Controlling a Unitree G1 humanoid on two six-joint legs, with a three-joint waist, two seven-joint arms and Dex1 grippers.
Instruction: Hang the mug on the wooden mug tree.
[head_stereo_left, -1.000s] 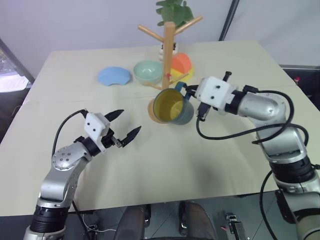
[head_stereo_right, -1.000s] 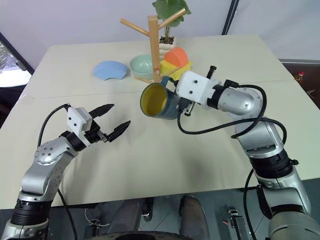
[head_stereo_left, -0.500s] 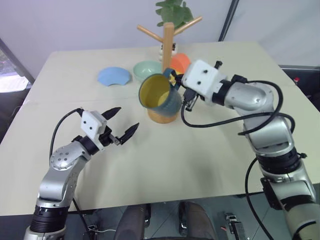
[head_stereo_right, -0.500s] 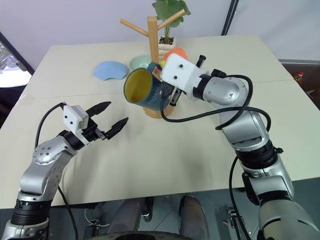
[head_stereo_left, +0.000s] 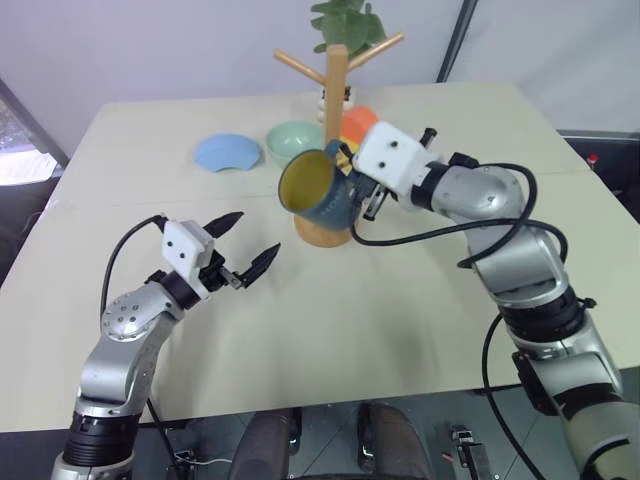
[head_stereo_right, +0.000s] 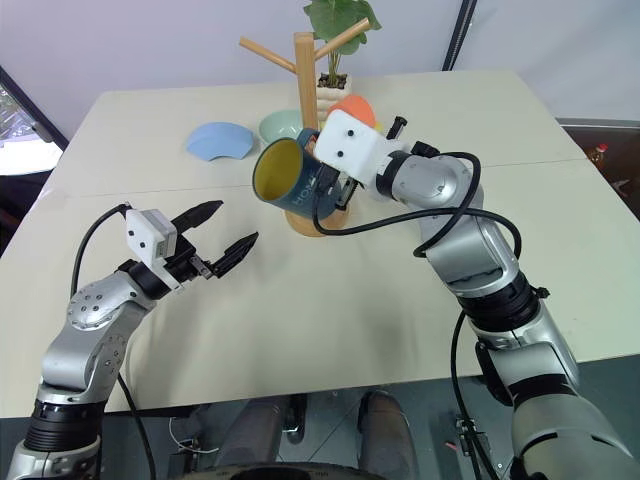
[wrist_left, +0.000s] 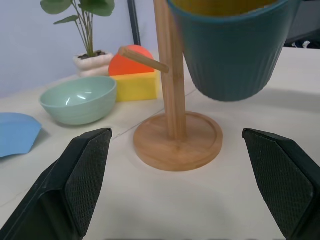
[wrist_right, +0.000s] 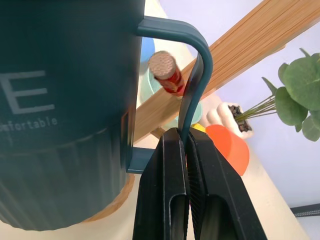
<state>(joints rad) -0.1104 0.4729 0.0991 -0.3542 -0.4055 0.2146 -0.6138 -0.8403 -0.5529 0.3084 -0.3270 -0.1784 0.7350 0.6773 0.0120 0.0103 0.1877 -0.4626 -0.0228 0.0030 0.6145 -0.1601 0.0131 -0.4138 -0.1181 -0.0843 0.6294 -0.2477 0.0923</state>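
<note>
Since a second ago, the mug (head_stereo_left: 322, 188) has been carried leftward and up against the wooden mug tree (head_stereo_left: 336, 110), above its round base. Nearest, the left end effector (head_stereo_left: 249, 245) is held with fingers apart over the surface (head_stereo_left: 400, 310). The right end effector (wrist_right: 186, 150) is clamped on the mug's handle, a peg tip seen within the loop. Beyond, a pale green bowl (head_stereo_left: 294, 141) is seen, its contents not discernible.

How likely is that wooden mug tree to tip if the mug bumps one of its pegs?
The wooden mug tree is a tall thin pole on a fairly wide disc base, so it probably resists light nudges. A push high up from the mug, pinched by its handle in the right gripper, could rock it.
</note>
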